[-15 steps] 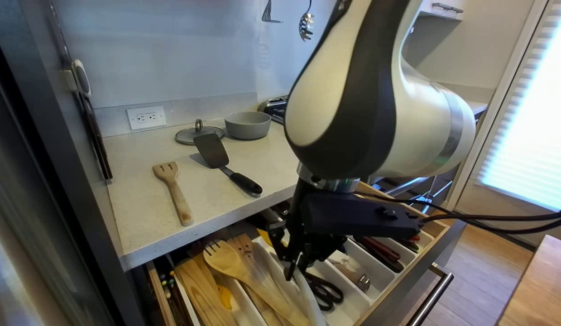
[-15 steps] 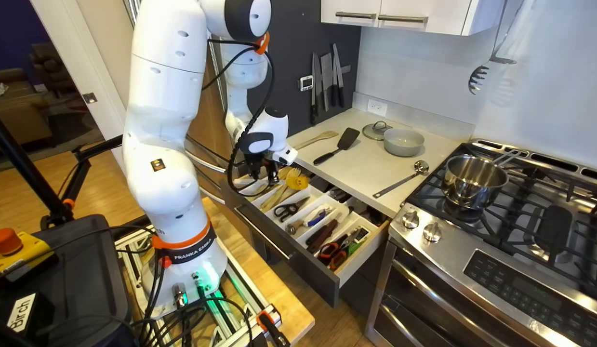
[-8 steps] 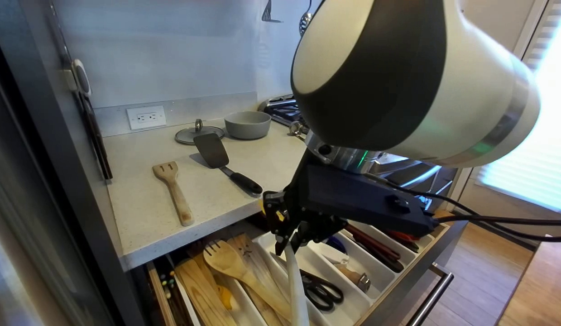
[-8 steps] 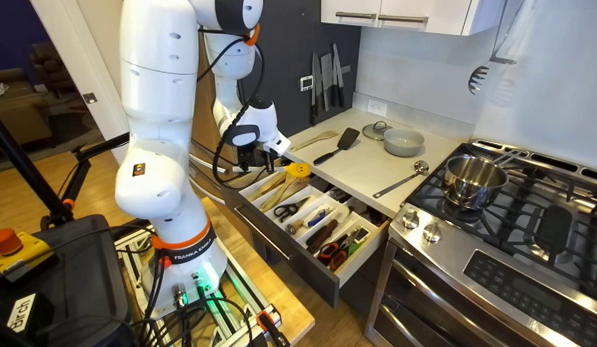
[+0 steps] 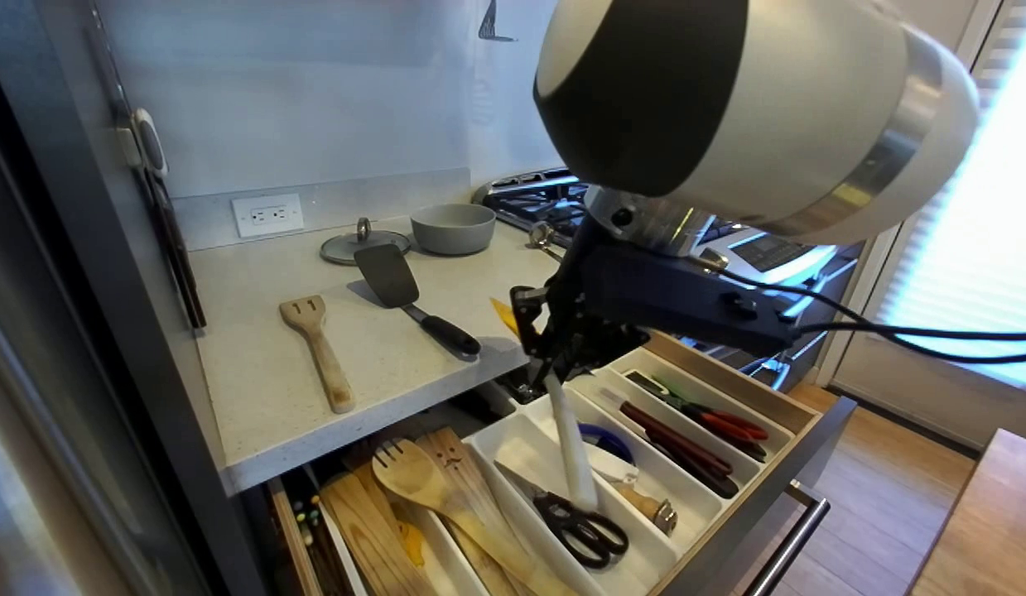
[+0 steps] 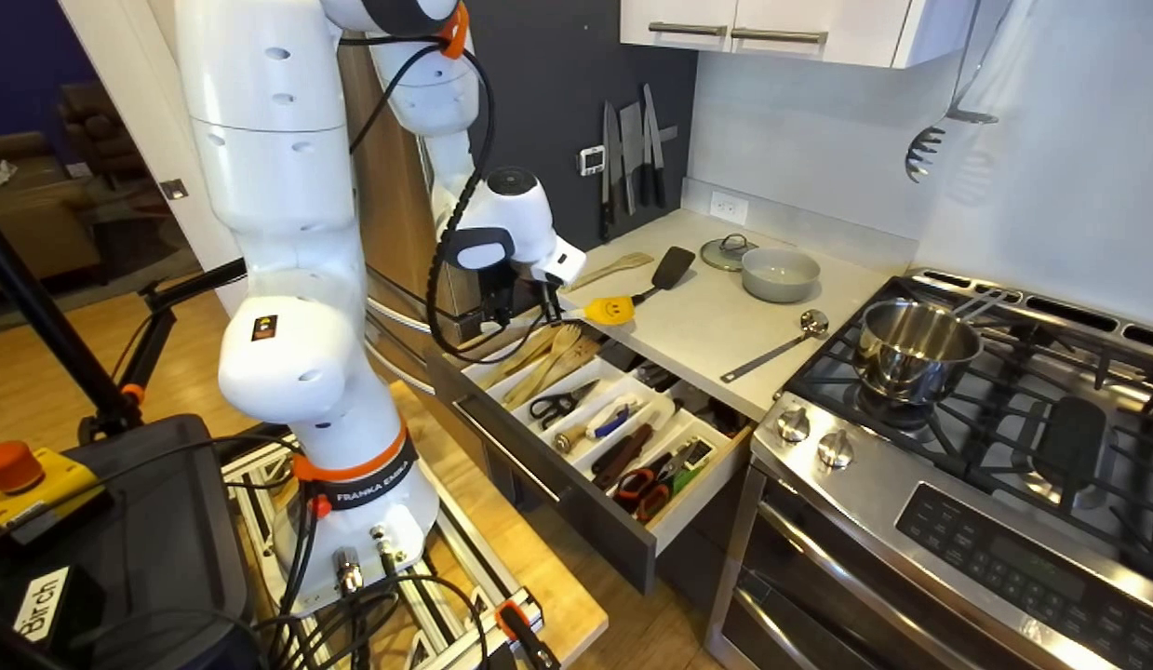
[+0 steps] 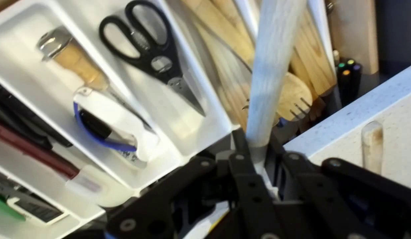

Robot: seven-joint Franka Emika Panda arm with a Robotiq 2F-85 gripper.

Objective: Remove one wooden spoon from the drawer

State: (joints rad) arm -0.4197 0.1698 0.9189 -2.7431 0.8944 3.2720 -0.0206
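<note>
1. Above the drawer (image 6: 602,523), I hold the gripper (image 7: 257,141) near the edge of the counter (image 5: 256,381), its fingers drawn together on the spoon (image 7: 271,66) and parted only by its thickness.
2. The grip falls between the spoon's pale handle (image 5: 572,451) and its yellow head (image 6: 610,311).
3. In an exterior view, I read the spoon as tilted: the handle slopes down from the fingers over the drawer, and the head shows beyond them against the counter.
4. The handle's end overlaps the scissors (image 5: 556,509) in that view; I cannot tell whether the two touch.
5. The drawer stands pulled out. In its white tray (image 7: 188,136), the scissors lie in one compartment; the slotted spoon (image 5: 409,476) and other wooden utensils (image 5: 363,521) lie beside that compartment.
6. On the counter, I find the turner (image 5: 320,348), the spatula (image 5: 388,277), the bowl (image 5: 453,236) and the lid (image 5: 347,247), the last two just beside each other.
7. On the stove (image 6: 846,502), the pot (image 6: 916,363) stands upright, well apart from the gripper.
</note>
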